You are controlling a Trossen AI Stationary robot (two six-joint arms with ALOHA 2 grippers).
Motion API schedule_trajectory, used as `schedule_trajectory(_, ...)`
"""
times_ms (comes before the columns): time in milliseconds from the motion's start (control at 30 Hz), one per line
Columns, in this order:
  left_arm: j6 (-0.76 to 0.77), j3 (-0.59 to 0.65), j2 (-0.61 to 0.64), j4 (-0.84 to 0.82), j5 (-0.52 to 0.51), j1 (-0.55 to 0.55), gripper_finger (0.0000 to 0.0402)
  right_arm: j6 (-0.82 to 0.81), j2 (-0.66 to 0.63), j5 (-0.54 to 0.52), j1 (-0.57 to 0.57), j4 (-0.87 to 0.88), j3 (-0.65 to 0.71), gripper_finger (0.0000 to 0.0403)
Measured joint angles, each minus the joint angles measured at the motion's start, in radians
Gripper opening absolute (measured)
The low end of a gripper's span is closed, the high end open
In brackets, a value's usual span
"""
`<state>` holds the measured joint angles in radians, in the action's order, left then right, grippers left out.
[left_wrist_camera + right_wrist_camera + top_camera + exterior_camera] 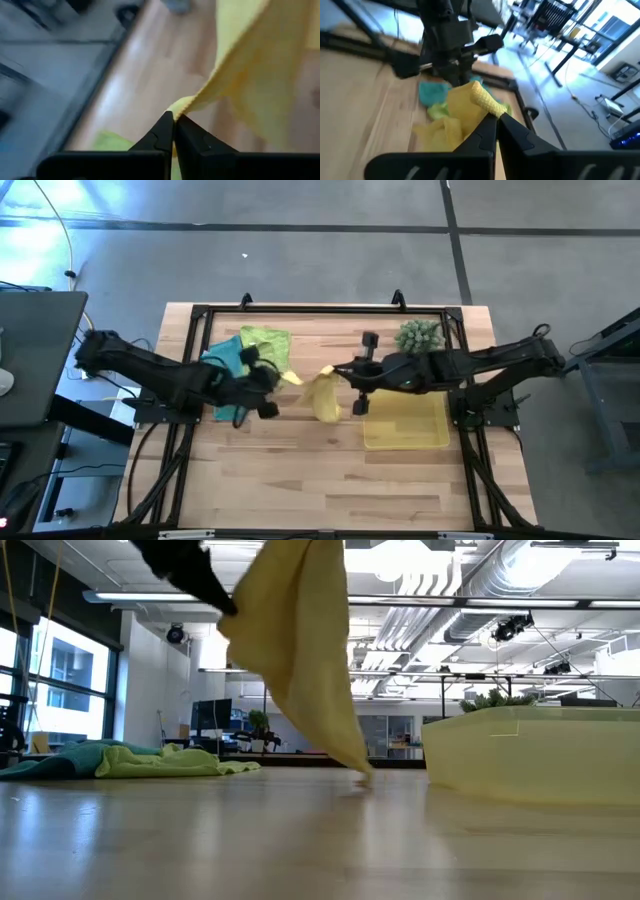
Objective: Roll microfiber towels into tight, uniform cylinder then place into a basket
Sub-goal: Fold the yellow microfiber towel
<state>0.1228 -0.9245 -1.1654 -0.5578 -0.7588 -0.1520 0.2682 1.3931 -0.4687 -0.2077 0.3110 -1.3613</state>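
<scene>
Both the left gripper (288, 379) and right gripper (331, 371) clench opposite corners of the yellow towel (324, 396), lifted above the counter (300, 470) between the green and teal towels (245, 352) and the basket (405, 428).

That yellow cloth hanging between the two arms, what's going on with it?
Both arms hold the soft yellow microfiber towel up off the wooden table: the left gripper pinches one corner, the right gripper another. The teal towel and lime green towel lie unrolled; the translucent yellow basket holds no towel.
</scene>
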Motion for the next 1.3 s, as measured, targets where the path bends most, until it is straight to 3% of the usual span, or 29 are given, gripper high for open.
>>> schedule_trajectory(133, -0.132, 0.000, 0.117, 0.059, -0.217, 0.000, 0.0001, -0.003, -0.016, 0.000, 0.021, -0.062, 0.000, 0.0000)
schedule_trajectory(233, -0.201, 0.000, 0.184, 0.120, -0.349, 0.001, 0.0001, -0.099, -0.002, 0.032, 0.046, -0.069, 0.000, 0.0000)
schedule_trajectory(300, -0.212, -0.001, 0.214, 0.131, -0.318, -0.003, 0.0001, -0.206, 0.019, 0.195, 0.062, -0.025, 0.000, 0.0000)
schedule_trajectory(367, -0.185, -0.001, 0.231, 0.113, -0.173, -0.017, 0.0001, -0.272, 0.042, 0.410, 0.066, 0.005, 0.003, 0.0000)
schedule_trajectory(433, -0.179, 0.000, 0.241, 0.099, -0.008, -0.033, 0.0001, -0.262, 0.049, 0.487, 0.057, 0.003, 0.003, 0.0000)
schedule_trajectory(500, -0.181, 0.000, 0.240, 0.104, 0.023, -0.047, 0.0000, -0.205, 0.042, 0.403, 0.047, -0.004, 0.002, 0.0000)
schedule_trajectory(600, -0.180, 0.000, 0.240, 0.099, -0.184, -0.056, 0.0000, -0.167, 0.035, 0.190, 0.061, 0.008, 0.002, 0.0000)
schedule_trajectory(667, -0.179, 0.000, 0.241, 0.077, -0.241, -0.058, 0.0000, -0.187, 0.036, 0.265, 0.085, 0.034, 0.001, 0.0000)
schedule_trajectory(767, -0.179, 0.000, 0.237, 0.056, -0.188, -0.059, 0.0000, -0.176, 0.049, 0.448, 0.110, 0.090, 0.001, 0.0000)
schedule_trajectory(833, -0.179, 0.000, 0.225, 0.056, -0.199, -0.058, 0.0000, -0.140, 0.054, 0.438, 0.119, 0.120, 0.002, 0.0000)
schedule_trajectory(967, -0.238, 0.000, 0.207, 0.057, -0.299, -0.028, 0.0000, -0.043, 0.058, 0.313, 0.166, 0.140, 0.002, 0.0000)
schedule_trajectory(1133, -0.318, 0.000, 0.202, 0.087, -0.408, 0.028, 0.0000, 0.073, 0.057, 0.278, 0.235, 0.130, 0.002, 0.0000)
schedule_trajectory(1233, -0.319, 0.000, 0.204, 0.090, -0.415, 0.041, 0.0000, 0.065, 0.062, 0.278, 0.257, 0.149, 0.001, 0.0000)
schedule_trajectory(1300, -0.267, 0.000, 0.205, 0.053, -0.362, 0.038, 0.0000, 0.041, 0.072, 0.283, 0.248, 0.183, 0.001, 0.0000)
